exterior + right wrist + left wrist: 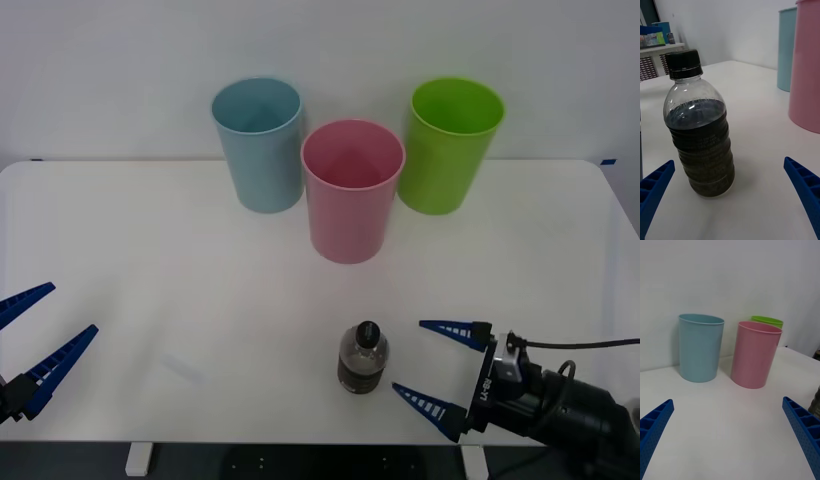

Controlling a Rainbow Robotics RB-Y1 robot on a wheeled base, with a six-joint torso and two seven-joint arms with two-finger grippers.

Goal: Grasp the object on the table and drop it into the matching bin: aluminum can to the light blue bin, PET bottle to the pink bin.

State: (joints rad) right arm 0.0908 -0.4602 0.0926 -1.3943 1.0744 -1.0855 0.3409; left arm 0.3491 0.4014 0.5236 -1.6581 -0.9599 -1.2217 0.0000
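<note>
Lime green bin (452, 143): tall plastic cup shape, upright, at far right of the row. White wall (320, 40) behind. Shelf with small items (657, 37) in background.

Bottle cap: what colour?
Black. The PET bottle cap shows best in the right wrist view.

The white counter (150, 260) carries the PET bottle (362, 358) upright near its front edge, and the light blue bin (259, 146), pink bin (351, 192) and lime green bin (450, 146) farther back.
</note>
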